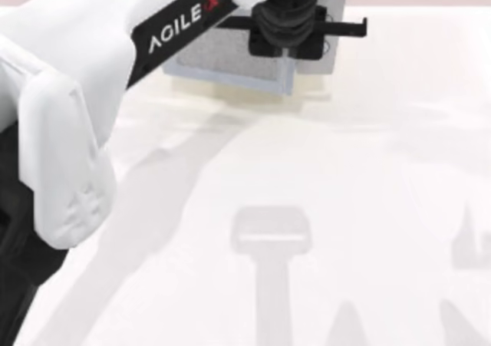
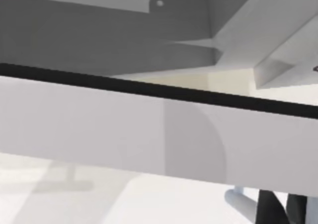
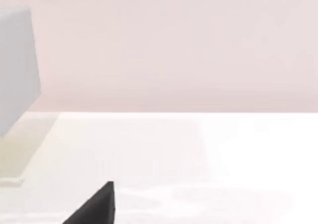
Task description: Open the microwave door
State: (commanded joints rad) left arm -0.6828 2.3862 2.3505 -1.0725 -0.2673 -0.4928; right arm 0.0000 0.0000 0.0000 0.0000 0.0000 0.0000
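Grey and boxy, the microwave (image 1: pixel 311 58) sits at the far edge of the table (image 1: pixel 360 208), a bit left of the middle in the top view. The microwave door (image 1: pixel 230 58) has a speckled mesh window. It looks swung out a little from the front, and a pale yellow bit shows just under it. The big white left arm (image 1: pixel 69 93) reaches from the near left side across to the microwave. The left gripper (image 1: pixel 295 24) is black and sits right over the top of the microwave, near the right end of the door. I cannot tell if its fingers are apart or together.

From the left wrist view, a wide light-grey panel with a black edge fills the middle. It looks like the door (image 2: pixel 99 124) seen from very close. Above it are grey inside walls and a pale yellow strip.

From the right wrist view, a grey side of the microwave (image 3: pixel 17 65) shows at one edge, with the white table (image 3: pixel 198 154) spread out past it. One dark fingertip (image 3: pixel 97 209) of the right gripper pokes in. The right arm is parked well apart from the microwave.
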